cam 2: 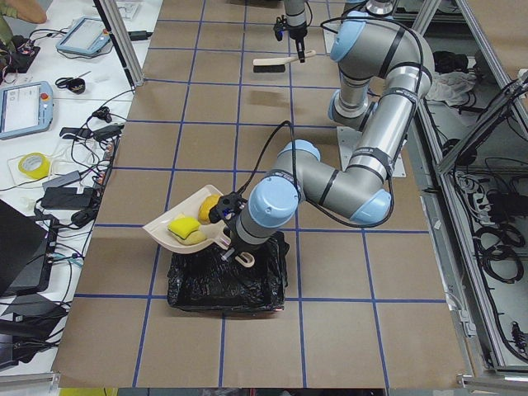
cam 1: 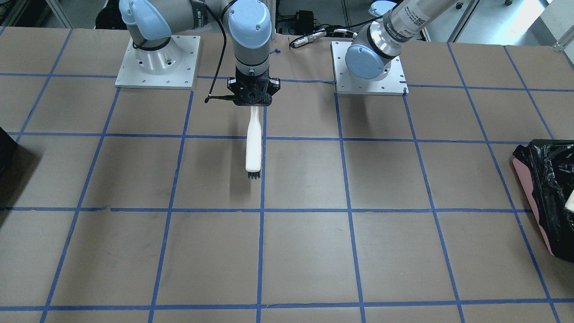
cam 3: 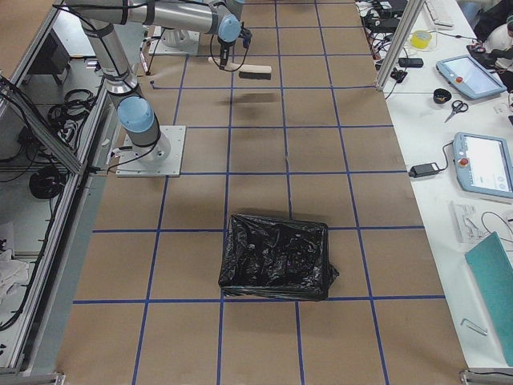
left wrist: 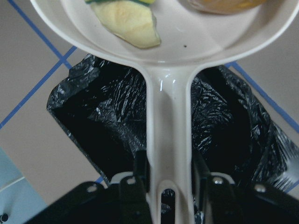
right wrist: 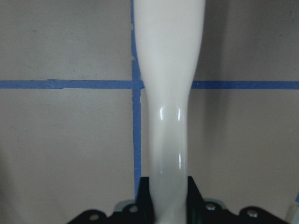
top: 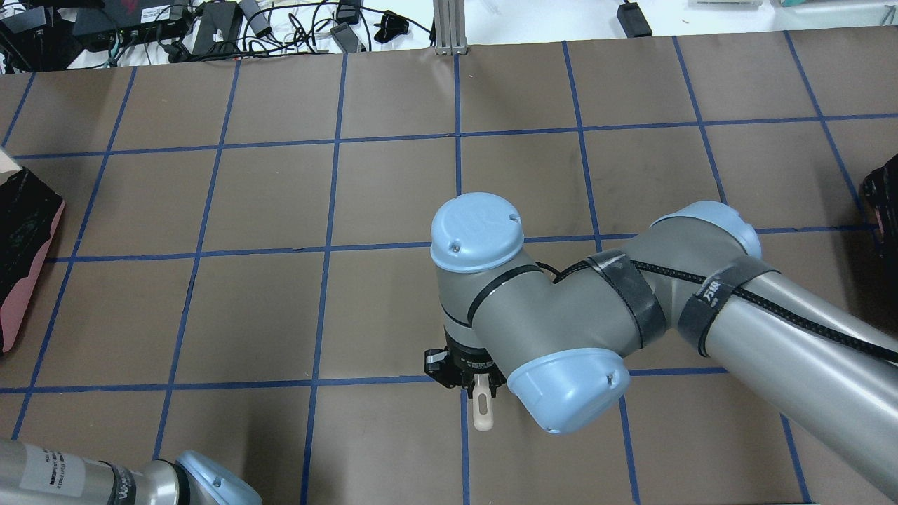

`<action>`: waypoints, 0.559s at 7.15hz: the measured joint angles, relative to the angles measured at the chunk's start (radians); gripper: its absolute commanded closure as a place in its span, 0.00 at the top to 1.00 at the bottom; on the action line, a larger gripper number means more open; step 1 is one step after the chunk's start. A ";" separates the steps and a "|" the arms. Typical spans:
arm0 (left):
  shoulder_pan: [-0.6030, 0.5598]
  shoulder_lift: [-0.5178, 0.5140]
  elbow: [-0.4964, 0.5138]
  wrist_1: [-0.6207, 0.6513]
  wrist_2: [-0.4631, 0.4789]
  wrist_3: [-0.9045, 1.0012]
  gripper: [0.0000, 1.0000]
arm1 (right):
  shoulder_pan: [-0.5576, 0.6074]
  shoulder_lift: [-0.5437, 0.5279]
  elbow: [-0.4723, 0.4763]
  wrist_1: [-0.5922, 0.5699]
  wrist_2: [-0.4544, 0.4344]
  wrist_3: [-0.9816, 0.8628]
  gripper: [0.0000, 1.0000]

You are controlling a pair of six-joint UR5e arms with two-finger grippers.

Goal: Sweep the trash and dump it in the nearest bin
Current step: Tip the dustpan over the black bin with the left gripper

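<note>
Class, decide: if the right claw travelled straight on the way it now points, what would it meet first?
The table top. The right claw, shut on the brush, points almost straight down at the table with nothing standing between.

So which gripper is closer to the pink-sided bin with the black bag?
Left. The left gripper hangs right over the bin, holding the white dustpan by its handle. The right gripper, holding the brush, is above the middle of the table, well away.
</note>
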 measured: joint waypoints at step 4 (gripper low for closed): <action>0.046 -0.081 0.016 0.231 0.126 0.058 0.00 | 0.054 0.081 0.033 -0.105 -0.028 0.063 0.00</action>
